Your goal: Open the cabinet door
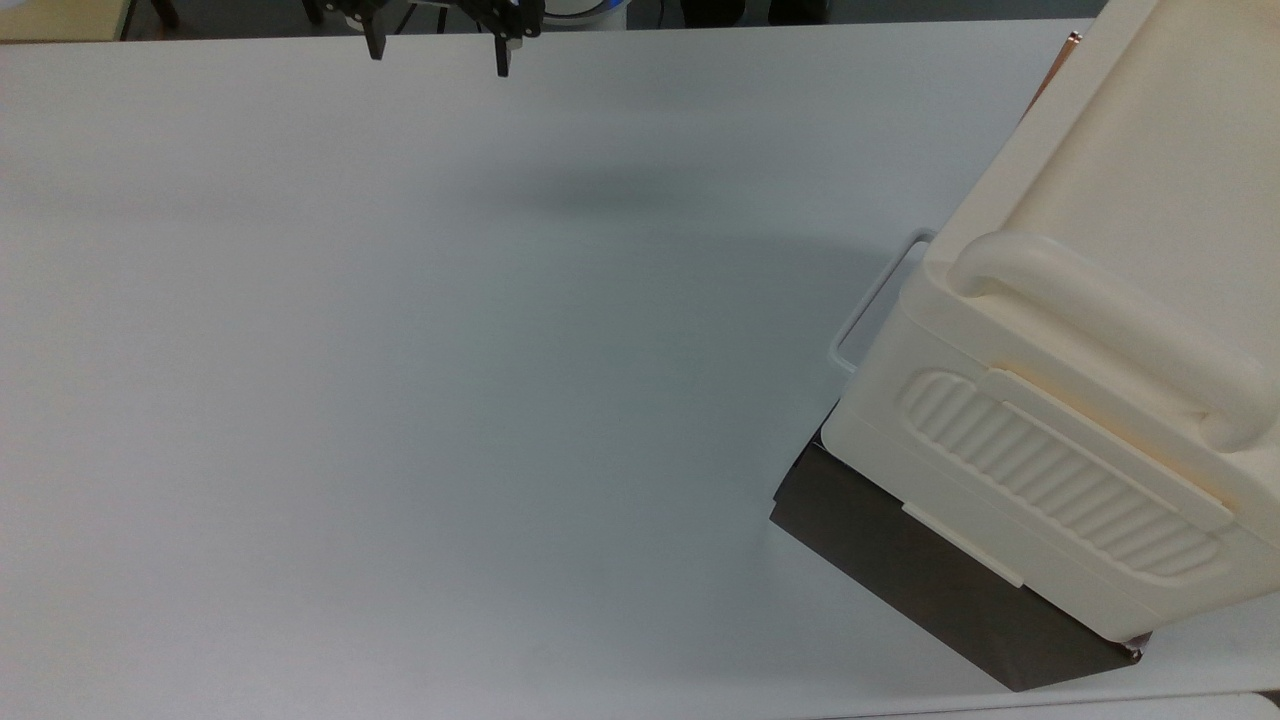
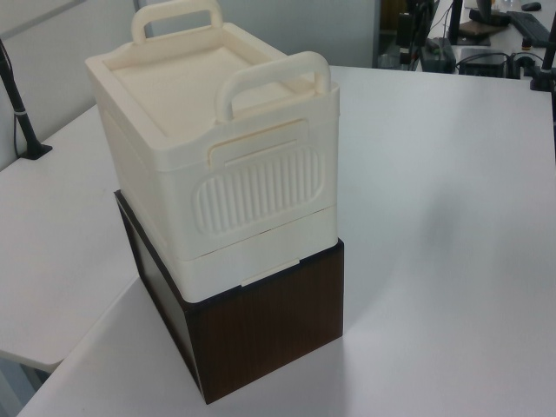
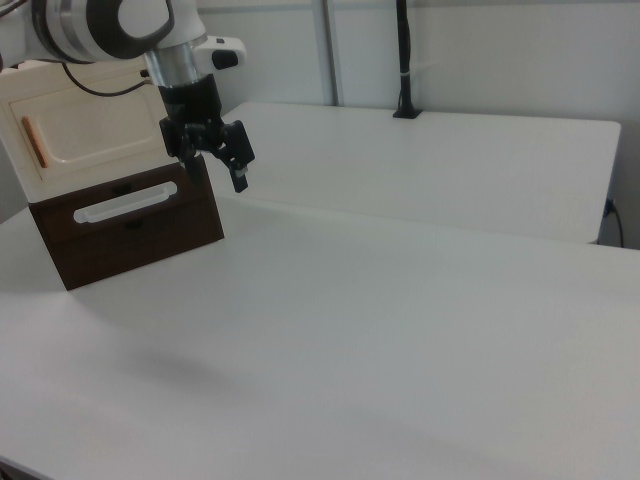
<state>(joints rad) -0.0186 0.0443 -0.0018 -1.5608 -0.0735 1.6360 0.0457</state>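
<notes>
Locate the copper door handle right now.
In the right view, the copper handle stands upright at the cabinet door's left edge, above the brown base and left of the open gripper.

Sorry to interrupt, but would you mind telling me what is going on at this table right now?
A robot arm is set up to open the cabinet door. Its claw is open and hangs above the white table, holding nothing and apart from the cabinet. The cream cabinet sits on a dark brown base. In the right view the door looks shut, with its copper-orange handle at the right view's left edge of the panel. Nothing has been grasped yet.
</notes>
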